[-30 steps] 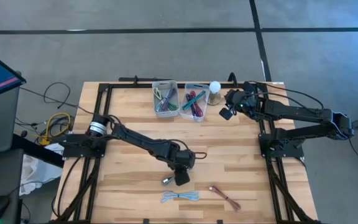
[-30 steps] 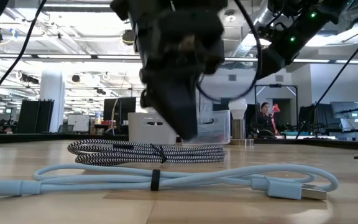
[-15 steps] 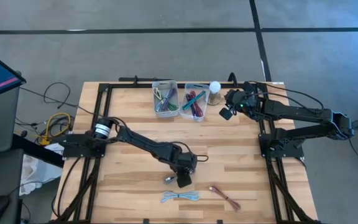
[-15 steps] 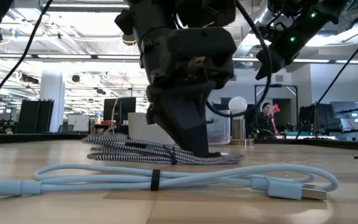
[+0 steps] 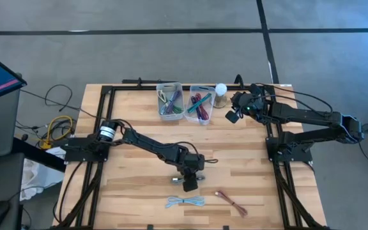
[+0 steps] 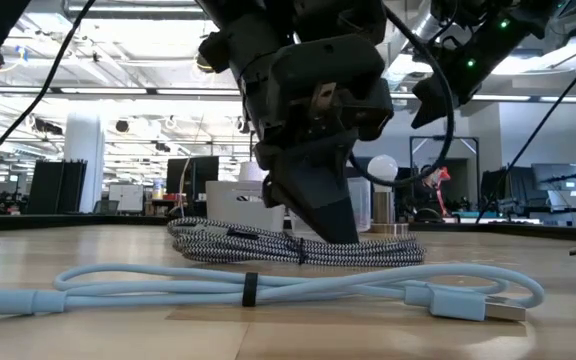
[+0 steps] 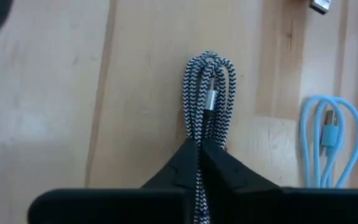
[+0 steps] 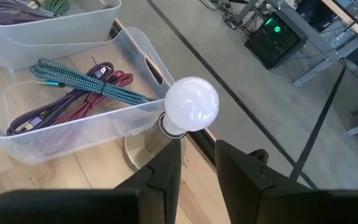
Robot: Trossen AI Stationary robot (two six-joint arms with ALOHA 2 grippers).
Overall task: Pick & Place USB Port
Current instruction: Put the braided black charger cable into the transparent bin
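Left claw [image 7: 199,149] pinched tight on the black-and-white braided cable [image 7: 207,93], low on the desk [image 5: 133,121] near its front middle. Fingers meeting around the bundle's middle in the left wrist view, the coiled loop stretching out ahead, flat on the wood. Compared with a second ago, shifted toward the right side of the desk: arm and cable both further along, the bundle dragged with the claw rather than lifted, judging by the low view where it lies on the surface under the dark fingers [image 6: 318,205]. Probably means a grasp made and a carry just beginning; lift not yet done.

Light blue cable [image 6: 268,285] lying closer to the desk's front edge, just beside the braided one, untouched. Red cable [image 5: 230,200] further right, also left alone. Two clear bins [image 5: 170,101] holding sorted cables at the back of the desk, well apart from the load, likely the destination.

Right claw [image 8: 197,158] parked at the back right, slightly parted and holding nothing, facing a white bulb [image 8: 191,103] beside the nearer bin.
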